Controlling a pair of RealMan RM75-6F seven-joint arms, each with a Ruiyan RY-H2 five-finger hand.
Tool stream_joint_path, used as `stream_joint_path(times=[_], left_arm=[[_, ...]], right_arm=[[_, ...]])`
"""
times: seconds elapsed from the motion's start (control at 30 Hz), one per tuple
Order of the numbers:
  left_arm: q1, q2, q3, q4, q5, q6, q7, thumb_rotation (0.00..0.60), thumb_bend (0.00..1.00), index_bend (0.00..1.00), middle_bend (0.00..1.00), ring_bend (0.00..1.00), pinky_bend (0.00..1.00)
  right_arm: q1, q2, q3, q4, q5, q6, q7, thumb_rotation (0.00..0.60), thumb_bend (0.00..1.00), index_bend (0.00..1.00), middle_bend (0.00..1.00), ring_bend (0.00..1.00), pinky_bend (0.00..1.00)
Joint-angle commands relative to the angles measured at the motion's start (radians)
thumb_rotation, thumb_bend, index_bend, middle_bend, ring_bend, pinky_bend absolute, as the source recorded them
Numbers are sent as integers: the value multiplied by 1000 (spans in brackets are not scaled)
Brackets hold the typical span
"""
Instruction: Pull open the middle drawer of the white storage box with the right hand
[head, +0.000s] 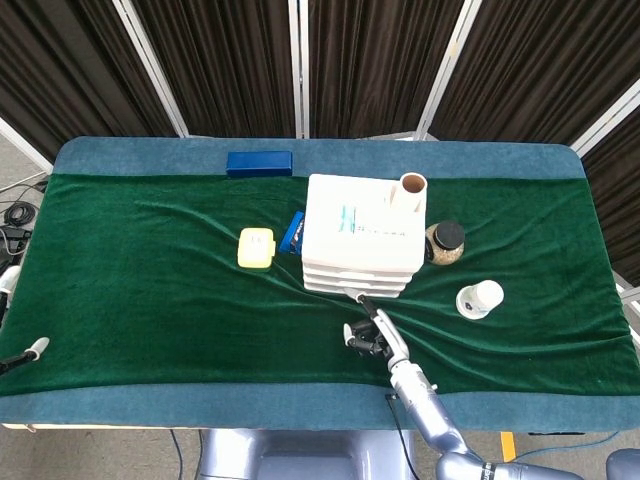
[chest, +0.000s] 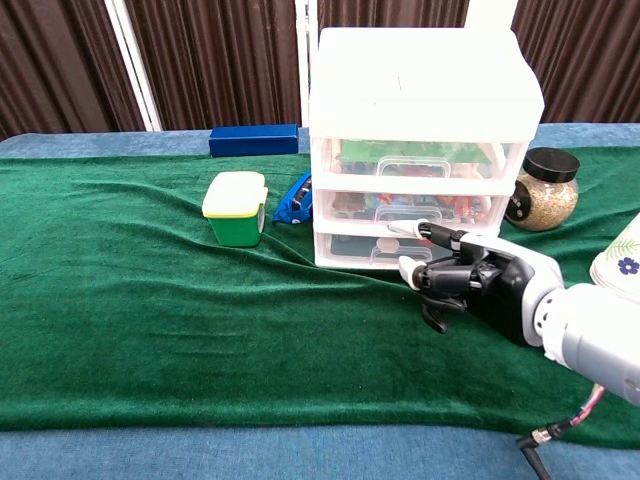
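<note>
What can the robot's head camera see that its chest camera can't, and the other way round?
Only the head view shows the brown inside of the white cylinder standing on the white storage box, and the left hand at the table's left edge.

Only the chest view shows the box's three clear drawer fronts, with colourful things inside the middle drawer.

Both show the right hand with one finger stretched toward the drawers, the yellow-lidded green container, the dark blue rectangular box and the black-lidded glass jar.

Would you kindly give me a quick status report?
Right hand at middle drawer front, one finger extended, holding nothing. Drawer shut. Left hand idle. Path clear.
</note>
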Motion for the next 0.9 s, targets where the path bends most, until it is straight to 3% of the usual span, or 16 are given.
stream_joint_path(times=[0.03,0.9], left_arm=[[0,0,-1,1,-1,-1,-1,600,130,0,0,0,0],[-1,11,3,1,3,-9,-30,600,129,0,0,0,0]], right_arm=[[3,-6,3,8,5,-7,-1,600,515,124,900,920,794],[27,-96,60,96,26,-7,-26,600,515,107,900,918,792]])
